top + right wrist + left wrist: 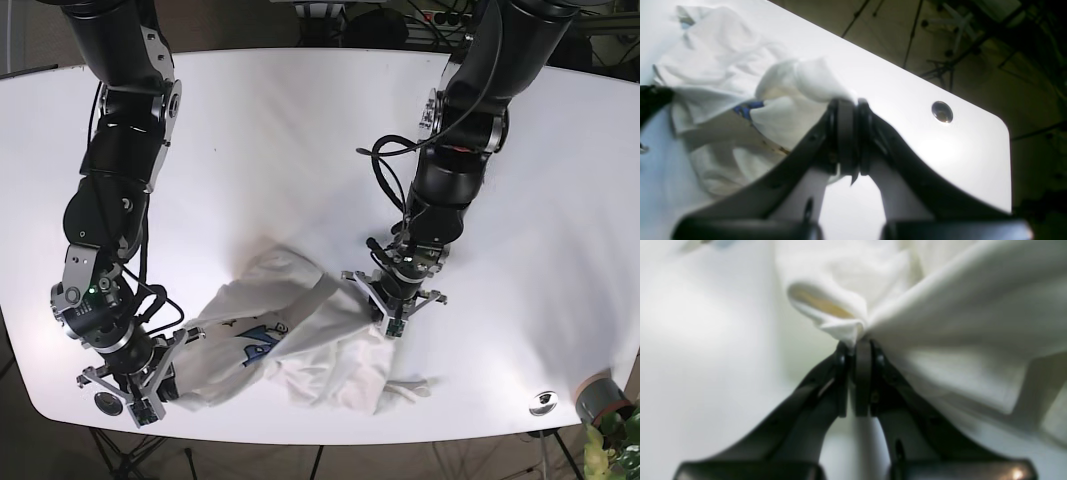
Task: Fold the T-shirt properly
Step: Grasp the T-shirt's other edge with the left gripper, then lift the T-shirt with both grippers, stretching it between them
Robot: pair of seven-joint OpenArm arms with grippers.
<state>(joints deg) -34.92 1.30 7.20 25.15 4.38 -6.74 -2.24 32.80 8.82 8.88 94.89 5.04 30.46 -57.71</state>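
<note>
**Both hands pinching the bunched T-shirt**

The T-shirt (300, 345) lies crumpled near the front edge of the white tabletop (300, 130), its long axis running between the 2 hands. Left hand (862, 340) and right hand (849, 105) are each pressed together on cloth at opposite ends, grippers tilted well over.

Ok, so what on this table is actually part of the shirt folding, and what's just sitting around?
Part of the job:
- T-shirt, white, crumpled, with a blue print
- left gripper, shut on the shirt's fabric
- right gripper, shut on the shirt's other side

Just lying about:
- round metal fitting set in the table
- grey pot with a green plant, off the table's corner
</note>
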